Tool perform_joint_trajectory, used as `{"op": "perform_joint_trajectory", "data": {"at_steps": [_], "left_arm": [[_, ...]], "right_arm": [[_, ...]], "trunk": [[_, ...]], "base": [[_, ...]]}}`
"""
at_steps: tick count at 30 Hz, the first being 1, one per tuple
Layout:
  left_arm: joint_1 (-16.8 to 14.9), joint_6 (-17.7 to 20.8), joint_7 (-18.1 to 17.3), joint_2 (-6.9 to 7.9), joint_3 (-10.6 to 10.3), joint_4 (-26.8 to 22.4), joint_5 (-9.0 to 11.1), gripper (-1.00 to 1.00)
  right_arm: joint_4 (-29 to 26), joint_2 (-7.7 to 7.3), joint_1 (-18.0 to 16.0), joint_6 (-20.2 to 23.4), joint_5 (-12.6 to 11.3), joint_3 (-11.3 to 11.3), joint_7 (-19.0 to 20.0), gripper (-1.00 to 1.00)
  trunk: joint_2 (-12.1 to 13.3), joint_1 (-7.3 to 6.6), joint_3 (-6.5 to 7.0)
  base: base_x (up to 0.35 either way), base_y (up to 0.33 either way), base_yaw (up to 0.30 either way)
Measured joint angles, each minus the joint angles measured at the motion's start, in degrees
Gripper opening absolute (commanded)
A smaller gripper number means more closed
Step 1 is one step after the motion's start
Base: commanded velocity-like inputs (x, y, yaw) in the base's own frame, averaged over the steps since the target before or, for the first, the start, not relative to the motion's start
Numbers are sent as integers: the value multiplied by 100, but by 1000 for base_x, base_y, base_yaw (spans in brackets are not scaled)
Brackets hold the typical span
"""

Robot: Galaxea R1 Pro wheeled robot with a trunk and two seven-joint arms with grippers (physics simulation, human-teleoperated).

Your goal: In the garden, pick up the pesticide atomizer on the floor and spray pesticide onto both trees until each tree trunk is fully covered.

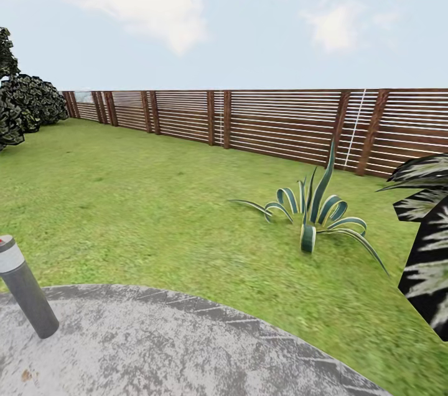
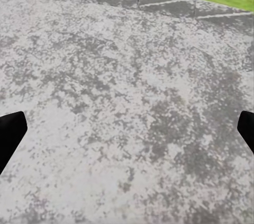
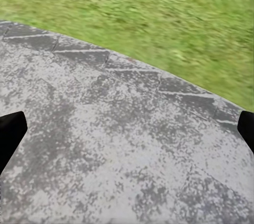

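Note:
The garden's green lawn point(image 1: 155, 197) stretches out to a brown slatted fence point(image 1: 280, 125). Under me lies a round grey stone paving slab point(image 1: 155, 346), part of the floor. My left gripper point(image 2: 127, 134) hangs open over the mottled stone point(image 2: 127, 76), its dark fingertips point(image 2: 9, 134) wide apart with nothing between them. My right gripper point(image 3: 127, 134) is open too, above the slab's edge point(image 3: 132, 76) where it meets the grass point(image 3: 159, 12). The atomizer, the trees and their trunks are out of view.
A grey bollard light point(image 1: 25, 287) stands at the slab's left edge. A striped agave point(image 1: 314, 209) grows on the lawn right of centre. Dark bushes point(image 1: 28, 103) sit at far left, and a dark striped-leaf plant point(image 1: 429, 259) at near right.

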Motion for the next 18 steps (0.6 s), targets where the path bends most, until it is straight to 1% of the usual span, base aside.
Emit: {"op": "perform_joint_trajectory", "data": {"at_steps": [2,18], "left_arm": [[0,1,0,-5,-4,-1,-1,100],[0,6,0,-5,31,-1,53,100]], "right_arm": [[1,1,0,0,0,3,0,100],[1,1,0,0,0,5,0,100]], "trunk": [[0,0,0],[-641,351,-287]], "base": [[0,0,0],[0,0,0]]}}
